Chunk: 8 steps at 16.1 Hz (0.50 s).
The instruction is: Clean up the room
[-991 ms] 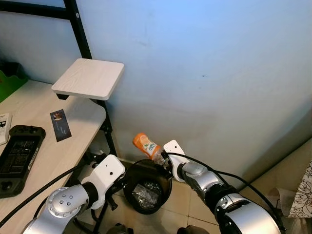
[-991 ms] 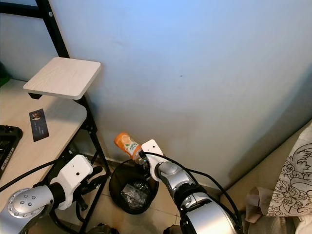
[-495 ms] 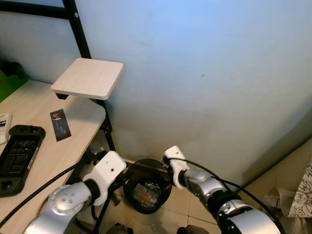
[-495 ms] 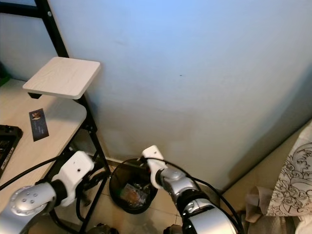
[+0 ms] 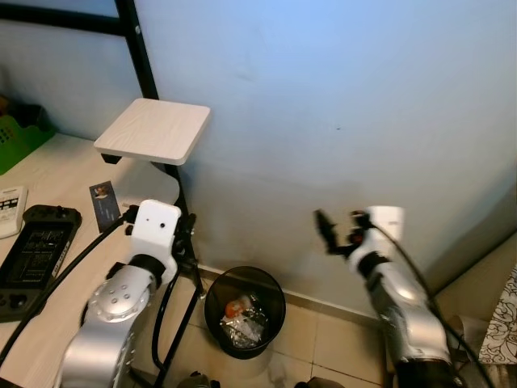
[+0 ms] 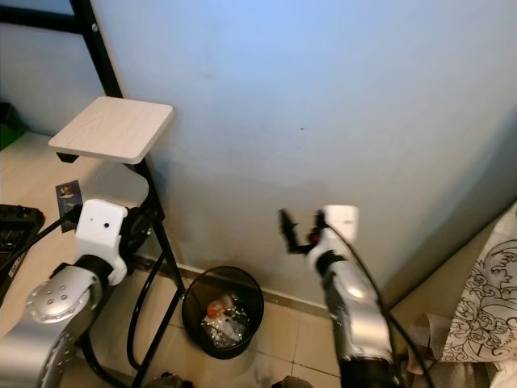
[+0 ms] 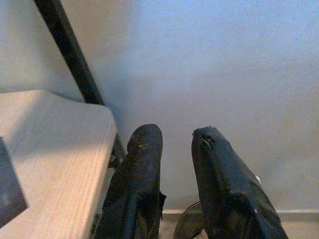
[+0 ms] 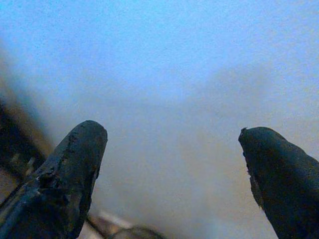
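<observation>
Right claw [image 5: 338,229] is raised in front of the blue wall [image 5: 339,97], its two black fingers spread wide with nothing between them; my right wrist view confirms the big gap. Below and to the left of it sits the black trash bin [image 5: 244,311] on the tiled floor [image 5: 339,347], and I see an orange bottle [image 5: 233,308] lying inside among crumpled silvery wrappers [image 5: 246,326]. I can't read any label on the bottle from here.

Left claw [image 7: 172,144] points toward the wall just past the counter's edge, fingers close together with only a narrow gap and empty. That arm is lifted, its white wrist housing [image 5: 155,229] beside the black frame post [image 5: 153,77].

On the counter [image 5: 56,275] I make out a dark card [image 5: 104,203] with a small picture, a black handheld console [image 5: 34,253] and a white remote-like item [image 5: 8,210]; their print is too small to read. A small wooden shelf [image 5: 153,130] sticks out above.
</observation>
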Motion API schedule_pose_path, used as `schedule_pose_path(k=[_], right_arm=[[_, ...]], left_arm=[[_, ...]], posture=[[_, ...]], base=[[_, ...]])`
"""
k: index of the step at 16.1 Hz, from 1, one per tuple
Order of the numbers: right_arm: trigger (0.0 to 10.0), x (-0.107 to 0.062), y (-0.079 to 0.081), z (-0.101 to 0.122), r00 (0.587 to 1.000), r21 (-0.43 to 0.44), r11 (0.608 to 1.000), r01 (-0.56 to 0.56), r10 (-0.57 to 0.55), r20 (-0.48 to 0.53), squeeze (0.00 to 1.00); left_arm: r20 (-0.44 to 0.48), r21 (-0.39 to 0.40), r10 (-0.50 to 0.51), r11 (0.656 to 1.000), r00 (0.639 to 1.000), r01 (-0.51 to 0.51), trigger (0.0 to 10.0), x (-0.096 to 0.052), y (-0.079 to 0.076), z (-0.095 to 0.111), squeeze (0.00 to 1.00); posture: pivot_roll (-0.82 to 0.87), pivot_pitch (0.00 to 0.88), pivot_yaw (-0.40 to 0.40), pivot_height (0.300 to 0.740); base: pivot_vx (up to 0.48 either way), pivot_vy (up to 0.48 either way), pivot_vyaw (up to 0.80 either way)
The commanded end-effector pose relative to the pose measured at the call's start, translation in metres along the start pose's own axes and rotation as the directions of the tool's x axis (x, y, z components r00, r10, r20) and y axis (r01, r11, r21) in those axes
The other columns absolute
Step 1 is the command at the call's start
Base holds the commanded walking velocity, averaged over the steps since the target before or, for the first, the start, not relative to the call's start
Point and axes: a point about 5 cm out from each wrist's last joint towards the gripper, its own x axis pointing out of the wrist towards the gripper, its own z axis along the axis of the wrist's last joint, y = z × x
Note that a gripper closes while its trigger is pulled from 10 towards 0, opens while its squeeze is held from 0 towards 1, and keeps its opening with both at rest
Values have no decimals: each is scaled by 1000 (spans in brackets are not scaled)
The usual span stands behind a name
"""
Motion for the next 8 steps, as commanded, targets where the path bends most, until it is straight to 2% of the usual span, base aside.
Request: schedule_pose_path(k=[1, 2, 4, 7, 8], right_arm=[[10000, -4, 0, 10, 998, -9, 999, 31, -30, 52, 0], [10000, -8, 1, 15, 997, -9, 999, 37, -36, 65, 0], [10000, -14, 5, 24, 997, -85, 996, 34, -28, 70, 0], [10000, -20, 7, 18, 997, -198, 978, 69, -63, 35, 0], [10000, -22, 7, 15, 997, -193, 979, 73, -71, 20, 0]], left_arm=[[5, 8, 14, 1000, 1000, -14, 10000, 2, -1, 0, 0], [5, 9, 19, 1000, 1000, -19, 10000, 4, -2, -1, 0], [-4, -10, 63, 998, 998, -63, 10000, 4, 0, -3, 0], [-9, -20, 75, 997, 997, -76, 10000, 4, 2, -6, 0], [-11, -19, 75, 997, 997, -75, 10000, 3, 1, -6, 0]], posture=[[-13, 0, 34, 740], [-13, 0, 34, 740], [-17, 0, 41, 740], [-3, 0, 30, 740], [1, 0, 28, 740]], base=[[0, 0, 0], [-240, 0, 0], [-272, 0, 0], [-306, 0, 0], [-319, 0, 0]])
